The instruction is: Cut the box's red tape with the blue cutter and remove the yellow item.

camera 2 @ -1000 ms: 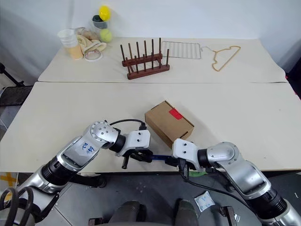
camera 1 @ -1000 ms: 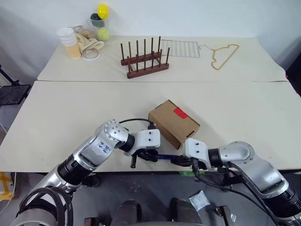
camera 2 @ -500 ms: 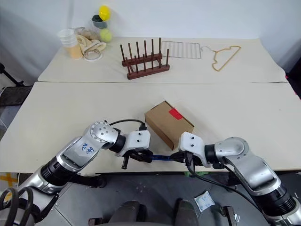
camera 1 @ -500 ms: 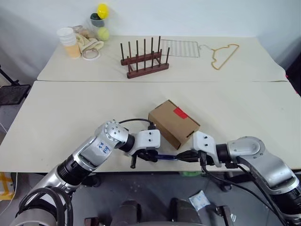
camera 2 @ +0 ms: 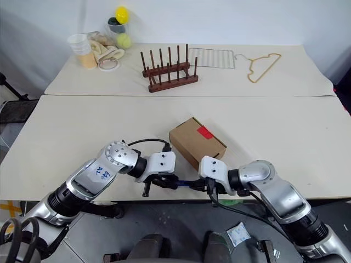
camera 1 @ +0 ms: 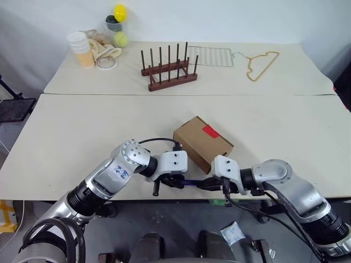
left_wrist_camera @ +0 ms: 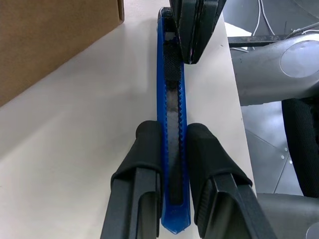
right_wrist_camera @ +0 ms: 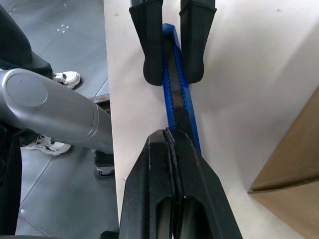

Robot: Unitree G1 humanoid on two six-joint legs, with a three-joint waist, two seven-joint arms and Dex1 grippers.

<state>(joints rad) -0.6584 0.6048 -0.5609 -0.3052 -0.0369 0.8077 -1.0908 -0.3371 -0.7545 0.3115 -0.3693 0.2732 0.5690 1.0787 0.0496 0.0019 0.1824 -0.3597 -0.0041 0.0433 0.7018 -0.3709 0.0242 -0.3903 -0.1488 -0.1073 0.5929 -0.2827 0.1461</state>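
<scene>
Inspecting the near table edge, we record the following.

Left gripper: our left gripper has its two black fingers clamped on the sides of the slim dark-blue plastic cutter, holding it at one end.

Right gripper: our right gripper has its jaws pressed fully together; its tips rest on top of the cutter at the black ribbed slider, facing the left gripper along the tool.

Blue cutter: it lies flat along the edge of the long cream table, directly between the two grippers.

Box: the small plain brown cardboard carton sits on the table just beyond both grippers, a little nearer the right one and apart from the cutter.

Red tape: the short bright red strip lies on the carton's top face, on the side away from the grippers, uncut.

Yellow item: we cannot tell where it lies.
</scene>
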